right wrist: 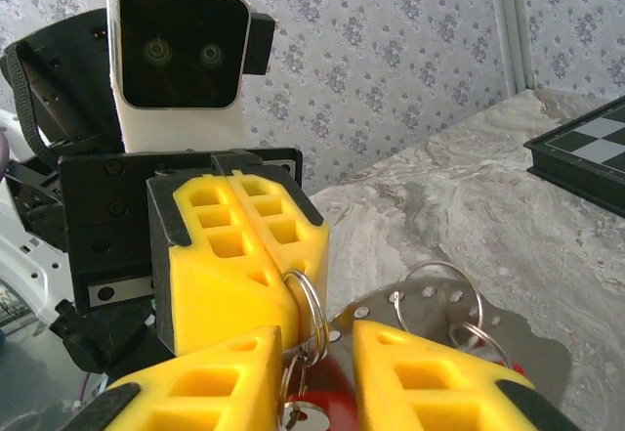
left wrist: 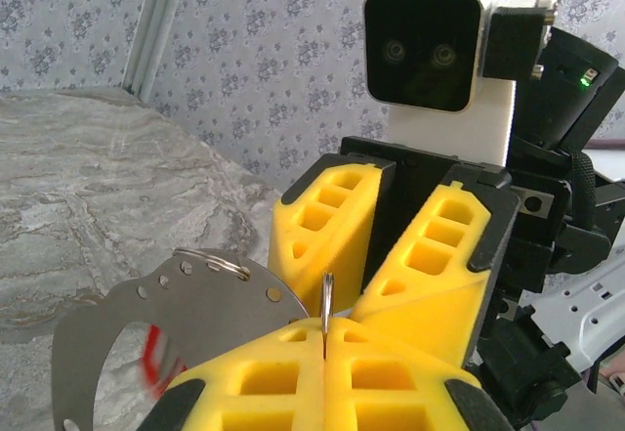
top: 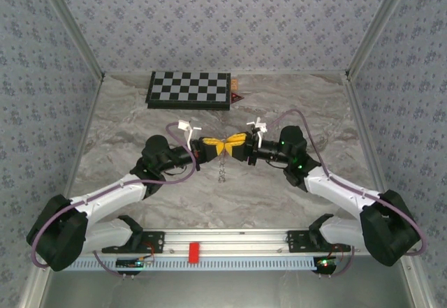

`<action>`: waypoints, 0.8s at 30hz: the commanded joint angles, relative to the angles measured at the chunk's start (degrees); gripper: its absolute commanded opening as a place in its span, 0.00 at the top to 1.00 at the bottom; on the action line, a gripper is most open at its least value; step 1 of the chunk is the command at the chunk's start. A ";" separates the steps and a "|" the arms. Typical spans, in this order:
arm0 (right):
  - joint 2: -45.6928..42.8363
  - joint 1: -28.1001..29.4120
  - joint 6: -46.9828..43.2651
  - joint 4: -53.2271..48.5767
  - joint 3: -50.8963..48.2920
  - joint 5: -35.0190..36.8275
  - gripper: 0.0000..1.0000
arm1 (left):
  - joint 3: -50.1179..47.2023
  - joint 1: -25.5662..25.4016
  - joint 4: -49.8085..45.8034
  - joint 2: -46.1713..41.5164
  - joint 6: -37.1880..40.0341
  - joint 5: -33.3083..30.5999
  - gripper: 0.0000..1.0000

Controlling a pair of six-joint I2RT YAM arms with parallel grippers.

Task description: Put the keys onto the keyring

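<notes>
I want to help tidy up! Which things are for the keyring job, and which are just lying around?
For the job: keyring, pinched by the shut left gripper; open right gripper facing it; a red bit below, probably a key.
Just lying about: chessboard; red block; small dark-red triangle beside the chessboard.

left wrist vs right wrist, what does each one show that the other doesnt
Left wrist: the right hand face-on and open, with wallpaper behind it.
Right wrist: the left hand face-on, shut on the ring, and the chessboard at far right.
Both: that ring pinched in the left hand, the holed metal plate beside it, and the marble table.
</notes>
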 commanded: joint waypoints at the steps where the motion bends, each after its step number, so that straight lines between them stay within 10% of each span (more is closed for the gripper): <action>1: 0.74 -0.62 1.53 2.74 1.90 -0.82 0.80 | 0.67 -0.49 4.12 -0.93 -0.06 1.90 1.00; 24: 3.08 -1.14 3.49 2.94 2.96 -5.77 1.00 | 1.02 -0.86 3.97 -0.85 0.19 1.84 1.00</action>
